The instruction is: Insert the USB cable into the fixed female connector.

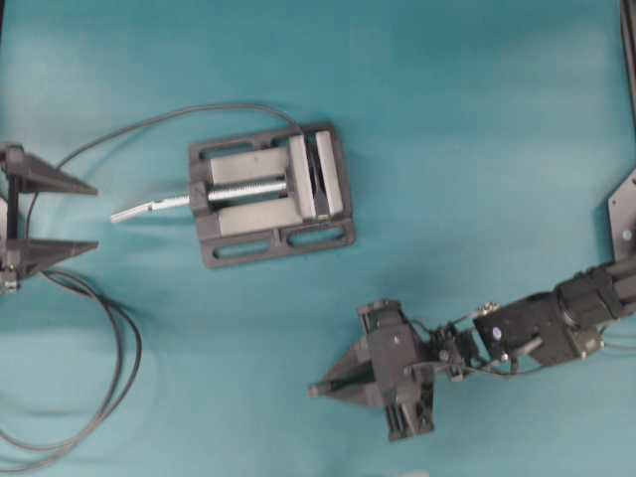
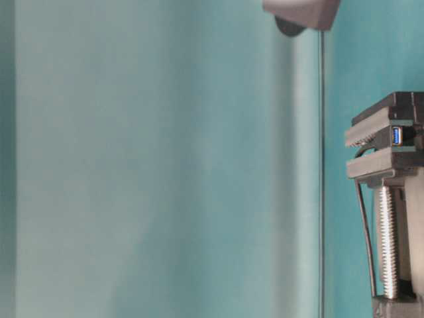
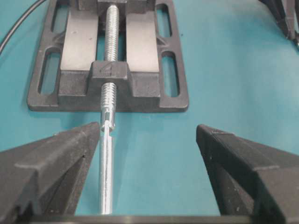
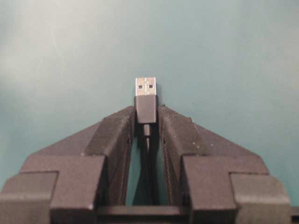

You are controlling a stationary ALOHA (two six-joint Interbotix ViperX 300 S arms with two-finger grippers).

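Though gripped, USB cable (image 4: 145, 108) plug-forward, lengthwise.

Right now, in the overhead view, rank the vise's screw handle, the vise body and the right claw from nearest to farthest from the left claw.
From the left claw:
1. Screw handle, just right of it.
2. Vise body, centre.
3. Right claw, lower right, gripping the USB cable.
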